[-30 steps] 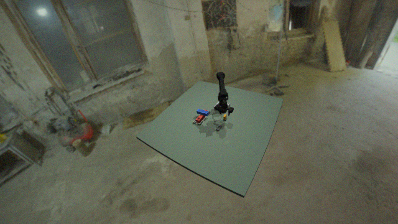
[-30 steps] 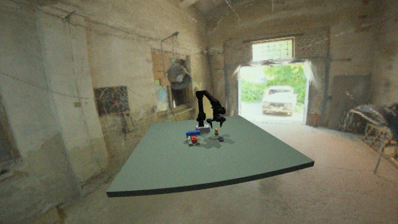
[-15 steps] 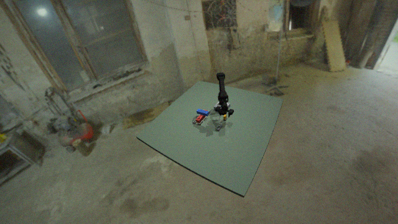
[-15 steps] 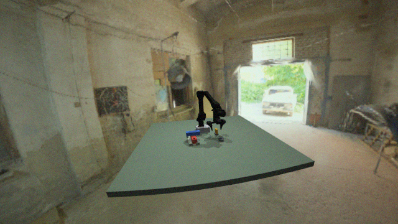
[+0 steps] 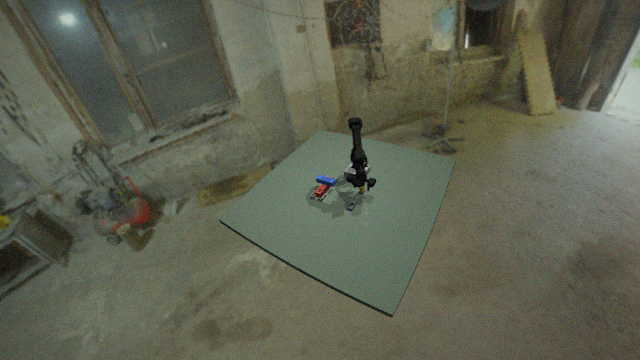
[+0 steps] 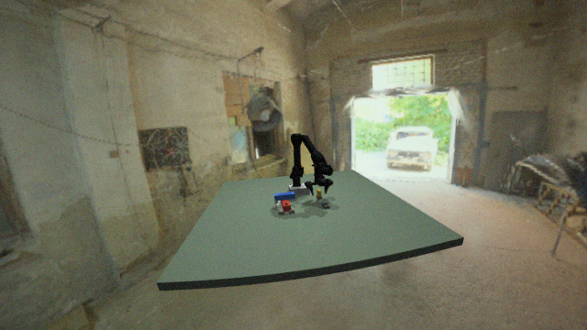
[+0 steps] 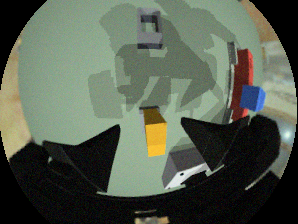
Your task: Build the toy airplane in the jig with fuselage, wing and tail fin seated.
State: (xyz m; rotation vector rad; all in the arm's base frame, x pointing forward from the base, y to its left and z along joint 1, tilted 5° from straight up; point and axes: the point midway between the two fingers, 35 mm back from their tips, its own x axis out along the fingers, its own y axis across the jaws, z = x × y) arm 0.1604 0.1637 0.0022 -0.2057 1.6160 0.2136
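Observation:
The red fuselage (image 5: 321, 191) (image 6: 286, 205) (image 7: 243, 70) lies in the pale cradle (image 7: 230, 85). The blue wing (image 5: 325, 180) (image 6: 284, 196) (image 7: 253, 98) lies crosswise on top of the fuselage; whether its tab is fully down is too small to tell. The yellow tail fin (image 5: 361, 190) (image 6: 319, 194) (image 7: 156, 134) stands upright on the mat, with a small grey piece at its foot in the wrist view. My gripper (image 5: 363, 187) (image 6: 319, 192) (image 7: 152, 124) is open and points down above the fin. In the wrist view the fin shows between the fingers, touching neither.
A small dark grey block (image 5: 351, 206) (image 6: 326, 205) (image 7: 149, 39) with a square opening lies near the fin. The arm's pale base (image 6: 299, 189) (image 7: 186, 162) is close behind the fin. The cradle and wing are off to the right in the wrist view.

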